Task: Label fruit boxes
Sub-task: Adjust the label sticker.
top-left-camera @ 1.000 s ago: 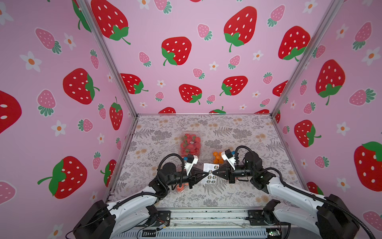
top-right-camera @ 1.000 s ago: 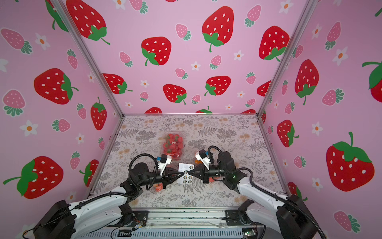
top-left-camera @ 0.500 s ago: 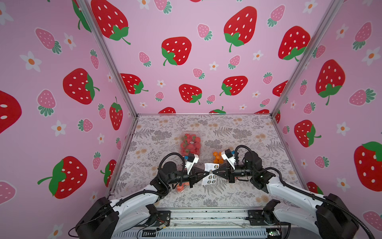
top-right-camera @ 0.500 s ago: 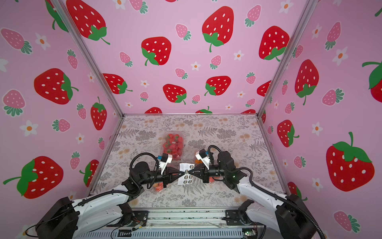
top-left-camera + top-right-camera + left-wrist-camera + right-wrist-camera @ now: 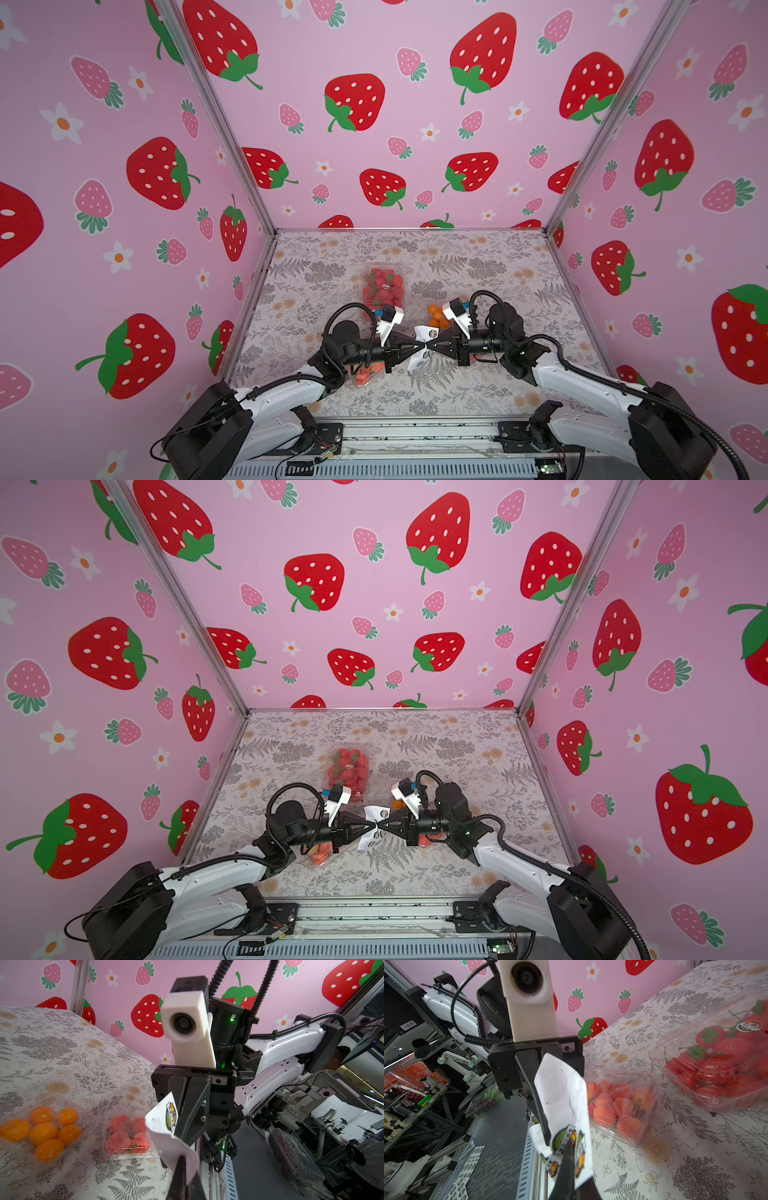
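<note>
Both grippers meet tip to tip above the table's front middle. My left gripper (image 5: 417,343) (image 5: 183,1160) and my right gripper (image 5: 430,344) (image 5: 569,1152) are each shut on the white sticker sheet (image 5: 426,332) (image 5: 560,1093), which bends between them. In both top views the strawberry fruit box (image 5: 383,286) (image 5: 348,766) lies behind them, with a sticker on its lid. The orange box (image 5: 436,316) (image 5: 44,1130) sits beside the right wrist. The large peach box (image 5: 365,375) (image 5: 618,1103) lies under the left arm. The small peach box (image 5: 127,1136) lies under the right arm.
Pink strawberry walls close in the floral table (image 5: 478,270) on three sides. A metal rail (image 5: 415,432) runs along its front edge. Spare sticker sheets (image 5: 467,1164) lie on the dark ledge below the front edge.
The left gripper has closed the last bit onto the sheet. The sheet, flatter a second ago, now buckles up and down between the two tips. Neither arm has shifted much.
</note>
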### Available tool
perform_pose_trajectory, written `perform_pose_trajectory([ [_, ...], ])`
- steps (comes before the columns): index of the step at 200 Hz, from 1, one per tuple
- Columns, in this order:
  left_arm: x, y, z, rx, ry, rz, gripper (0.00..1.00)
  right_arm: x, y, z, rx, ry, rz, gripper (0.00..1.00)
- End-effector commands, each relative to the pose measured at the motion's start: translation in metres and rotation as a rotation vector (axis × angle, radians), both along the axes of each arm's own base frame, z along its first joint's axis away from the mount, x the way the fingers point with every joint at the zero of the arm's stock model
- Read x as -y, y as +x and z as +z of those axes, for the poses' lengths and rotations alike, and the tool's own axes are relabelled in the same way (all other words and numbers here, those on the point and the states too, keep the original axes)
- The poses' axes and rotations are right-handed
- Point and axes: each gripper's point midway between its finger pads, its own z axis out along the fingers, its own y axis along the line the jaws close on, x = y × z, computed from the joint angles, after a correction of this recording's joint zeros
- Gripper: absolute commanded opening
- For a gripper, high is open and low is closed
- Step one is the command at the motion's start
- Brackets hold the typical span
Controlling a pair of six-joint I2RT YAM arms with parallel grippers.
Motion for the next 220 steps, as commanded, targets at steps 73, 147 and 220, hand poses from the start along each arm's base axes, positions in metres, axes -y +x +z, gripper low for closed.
perform_pose_trajectory([
  [73,-0.003,0.005,-0.002,0.012,0.005,0.036,0.00,0.003,-0.008,0.026,0.062,0.097,0.017,0.00],
  [147,-0.006,0.010,-0.014,-0.013,0.024,0.070,0.00,0.005,-0.009,0.031,0.080,0.111,0.014,0.00],
  [220,-0.010,0.011,-0.014,-0.008,0.023,0.091,0.04,0.005,-0.003,0.022,0.089,0.079,-0.024,0.00],
])
